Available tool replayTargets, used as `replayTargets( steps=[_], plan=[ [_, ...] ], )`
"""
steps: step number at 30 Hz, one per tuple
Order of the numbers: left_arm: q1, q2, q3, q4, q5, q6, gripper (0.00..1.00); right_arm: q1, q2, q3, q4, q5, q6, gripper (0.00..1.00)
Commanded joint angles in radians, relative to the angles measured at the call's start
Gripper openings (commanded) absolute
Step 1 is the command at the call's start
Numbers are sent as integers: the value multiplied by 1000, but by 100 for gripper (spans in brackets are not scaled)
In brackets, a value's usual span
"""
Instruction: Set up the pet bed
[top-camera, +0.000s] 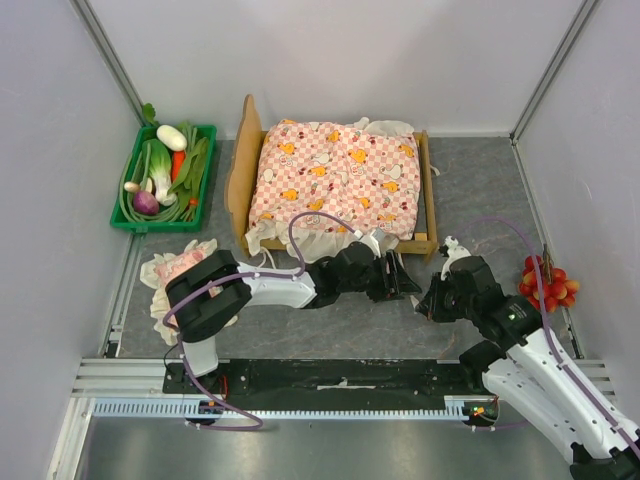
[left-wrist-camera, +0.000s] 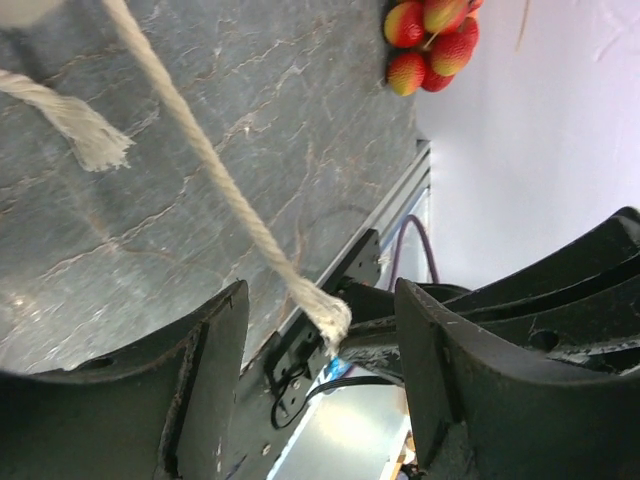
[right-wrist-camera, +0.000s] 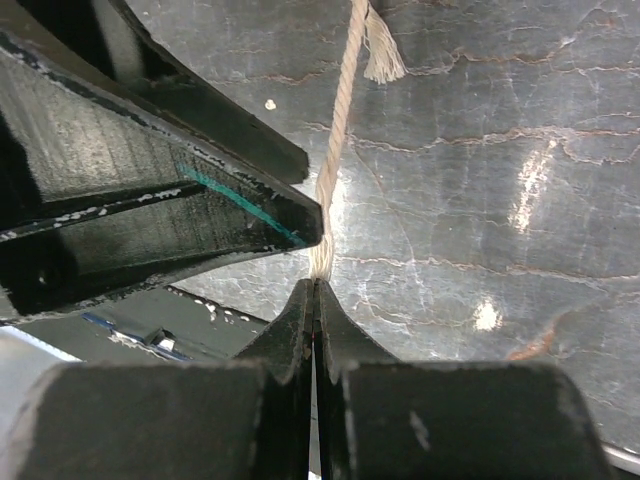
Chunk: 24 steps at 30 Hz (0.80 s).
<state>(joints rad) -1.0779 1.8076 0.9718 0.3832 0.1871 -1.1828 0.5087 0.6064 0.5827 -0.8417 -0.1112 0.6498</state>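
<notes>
Item: pet bed (top-camera: 240, 172), light wood with a curved headboard, standing at the back middle of the grey table, the pink-checked mattress (top-camera: 335, 175) already laid in it. Associated part: a white tie cord (right-wrist-camera: 335, 170), running from the bed's near right corner down to the grippers just in front of it. A second, frayed cord end (left-wrist-camera: 92, 138) lies loose on the table beside the first. Right gripper (right-wrist-camera: 315, 285): fingers clenched flat together, pinching the tie cord at its tip. Left gripper (left-wrist-camera: 322, 300): fingers spread, grasping nothing, the cord's end hanging in the gap between them. Step in hand, as judged: passing or tying the cord at the bed's near right corner. To do it well, the left fingers should close on the cord a little above the pinched tip, squarely across it, before the right lets go. The line should be kept lightly taut, so it does not slip sideways out of the gap, and pulled gently so the mattress does not drag off the frame. Also present: a pink frilled pillow (top-camera: 168, 278) off the bed's near left corner, a green tray (top-camera: 126, 226) of vegetables to the bed's left, and red fruits (top-camera: 548, 282) to its right.
</notes>
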Motion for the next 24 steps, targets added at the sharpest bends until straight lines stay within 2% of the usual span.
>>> replayTargets(
  steps=[1, 13, 20, 24],
  plan=[
    [-8, 32, -12, 154, -21, -127, 64, 4, -30, -23, 58, -22, 37, 0],
    [-17, 50, -68, 198, -32, -221, 54, 4, -68, -57, 92, -21, 70, 0],
    [-20, 76, -55, 229, -17, -228, 35, 4, -76, -66, 95, -22, 76, 0],
    [-22, 87, -53, 243, -1, -233, 28, 4, -76, -70, 101, -25, 77, 0]
  ],
)
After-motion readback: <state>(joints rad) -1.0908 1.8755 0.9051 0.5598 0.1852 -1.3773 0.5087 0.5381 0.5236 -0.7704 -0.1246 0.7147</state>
